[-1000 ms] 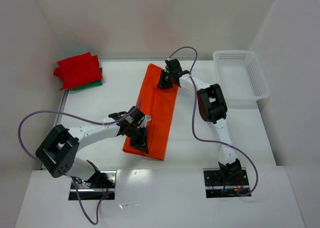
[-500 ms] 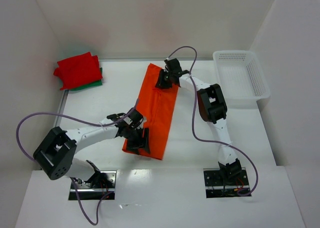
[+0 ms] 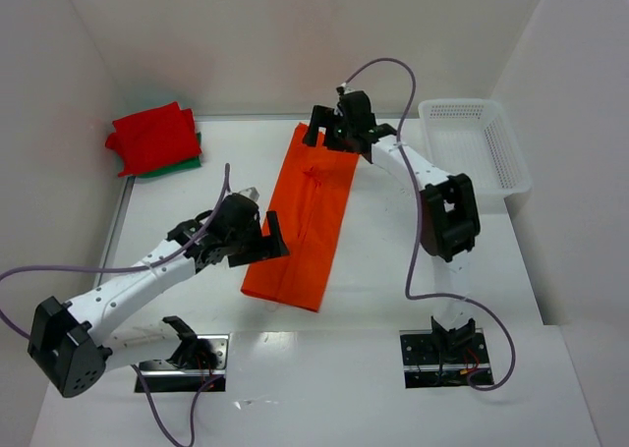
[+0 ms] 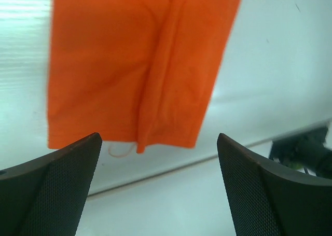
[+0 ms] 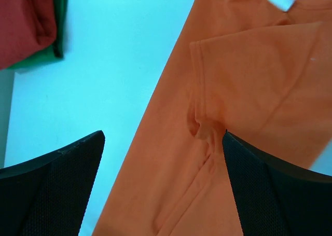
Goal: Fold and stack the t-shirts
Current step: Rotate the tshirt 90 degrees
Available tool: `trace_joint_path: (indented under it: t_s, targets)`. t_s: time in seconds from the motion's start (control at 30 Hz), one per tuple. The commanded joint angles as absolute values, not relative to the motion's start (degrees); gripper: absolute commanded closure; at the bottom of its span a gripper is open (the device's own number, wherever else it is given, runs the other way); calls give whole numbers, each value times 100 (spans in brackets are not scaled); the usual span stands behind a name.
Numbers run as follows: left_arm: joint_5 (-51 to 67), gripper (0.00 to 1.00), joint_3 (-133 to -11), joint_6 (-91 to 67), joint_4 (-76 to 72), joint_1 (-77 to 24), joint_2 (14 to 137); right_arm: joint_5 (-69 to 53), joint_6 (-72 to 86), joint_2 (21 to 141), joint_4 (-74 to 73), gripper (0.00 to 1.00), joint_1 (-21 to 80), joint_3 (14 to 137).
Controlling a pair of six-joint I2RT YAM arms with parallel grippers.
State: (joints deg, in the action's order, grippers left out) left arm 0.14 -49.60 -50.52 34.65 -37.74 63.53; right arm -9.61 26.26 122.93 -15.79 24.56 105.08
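Orange t-shirt (image 3: 307, 221), folded lengthwise into a long narrow strip, lies flat on the white surface (image 3: 197, 211) between the two arms. Both sides appear turned in toward the middle. One sleeve (image 5: 259, 65) is tucked across the chest, and a seam-like ridge runs down the strip's length.

The left pincer (image 3: 273, 241) hovers beside the strip's near end. Its jaws are spread wide and hold nothing. Its own camera shows the hem (image 4: 124, 137) just ahead of its tips and below them, with a loose thread hanging off the edge.

The right pincer (image 3: 324, 133) hangs over the far end, also wide open and empty. Directly beneath it are the bunched underarm and, a little further ahead, the white neck label (image 5: 281, 0).

With one pincer at each end of the orange t-shirt, the arms seem placed to take hold of the short edges. The next likely step is a crosswise fold, hem toward collar.

Well off to the right pincer's left, in the far corner, a folded red t-shirt (image 3: 152, 138) sits on a folded green t-shirt (image 3: 185, 163). That stack probably awaits the orange one, and its place leaves the middle for folding. A white perforated basket (image 3: 511, 162) stands on the right pincer's other side.
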Motion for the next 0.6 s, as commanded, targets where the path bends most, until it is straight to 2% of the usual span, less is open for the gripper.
trace_joint_path:
  t_s: [0.0, 0.13, 0.23, 0.27, 0.37, 0.4, 0.5, 0.53, 0.57]
  targets:
    - [-694, 0, -5124, -5203, 3437, -3622, 6599, -397, 2602, 11506, -1327, 0, 2356, 9837]
    - [-757, 0, -4993, -5256, 3174, -3166, 6864, -124, 2725, 11197, -1327, 2, 2241, 9080]
    - [-493, 0, -4729, -5317, 2876, -2683, 6996, -123, 2725, 11127, -1327, 18, 2189, 8676]
    - [-440, 0, -4659, -5317, 2822, -2576, 6996, -123, 2777, 11179, -1327, 30, 2188, 8527]
    - [-300, 2, -4562, -5160, 2646, -2234, 7049, -123, 2830, 11355, -1205, 50, 2188, 8420]
    - [-186, 5, -4562, -5003, 2593, -2172, 7171, -123, 2830, 11529, -1256, 61, 2188, 8420]
    - [17, 13, -4509, -4782, 2541, -2013, 7321, -123, 2883, 11872, -1336, 78, 2188, 8683]
    - [157, 17, -4509, -4781, 2540, -2013, 7408, -123, 2883, 11926, -1406, 80, 2188, 8736]
    - [158, 26, -4509, -4712, 2540, -2013, 7409, -123, 2883, 11927, -1406, 81, 2188, 8806]
